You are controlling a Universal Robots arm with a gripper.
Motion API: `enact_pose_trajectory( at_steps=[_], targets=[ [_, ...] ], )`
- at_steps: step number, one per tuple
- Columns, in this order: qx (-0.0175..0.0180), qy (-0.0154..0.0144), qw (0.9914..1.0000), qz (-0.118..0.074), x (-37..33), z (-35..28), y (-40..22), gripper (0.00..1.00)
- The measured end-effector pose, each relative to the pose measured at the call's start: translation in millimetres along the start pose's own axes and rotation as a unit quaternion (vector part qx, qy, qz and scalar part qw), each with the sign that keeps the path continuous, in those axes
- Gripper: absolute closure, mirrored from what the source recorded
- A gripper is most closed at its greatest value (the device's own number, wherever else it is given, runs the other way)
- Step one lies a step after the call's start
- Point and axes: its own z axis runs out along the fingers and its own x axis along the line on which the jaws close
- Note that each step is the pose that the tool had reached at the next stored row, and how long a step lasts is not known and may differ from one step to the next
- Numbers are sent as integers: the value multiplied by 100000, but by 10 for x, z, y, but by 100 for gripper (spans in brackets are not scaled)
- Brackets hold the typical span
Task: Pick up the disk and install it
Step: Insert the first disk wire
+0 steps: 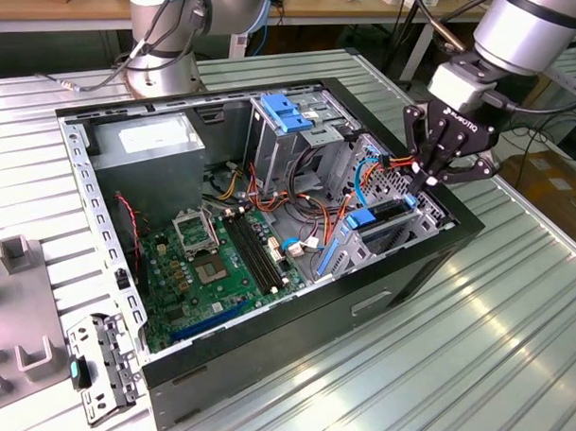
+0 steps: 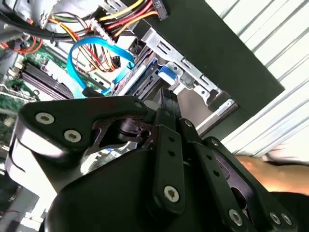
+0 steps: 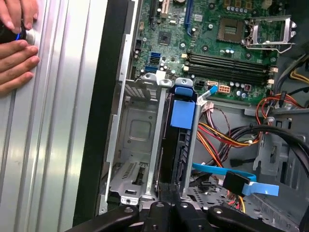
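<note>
Looks mid-install: gripper (image 1: 429,178) closed and empty at the end of the disk (image 3: 175,145), standing on edge in the cage (image 3: 135,130) slot; probably calls for a straight, square push to seat fully.

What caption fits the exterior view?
Gripper poised by the blue-railed disk sitting in the drive cage of the open computer case.

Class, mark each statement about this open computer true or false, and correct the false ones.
1. The disk stands in the drive cage. True.
2. The hand is above the power supply. False: it is above the drive cage.
3. A side panel covers the motherboard. False: it lies exposed.
4. A light-blue cable runs beside the drive cage. True.
</note>
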Motion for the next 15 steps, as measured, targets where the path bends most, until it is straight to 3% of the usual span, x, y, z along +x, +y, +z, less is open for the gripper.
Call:
enact_pose_trajectory(
  at_steps=[8,15],
  targets=[
    [36,79,99982,-1909,-33,-5,-101,89],
    [-24,97,99952,-3090,-58,-65,-122,89]
  ],
)
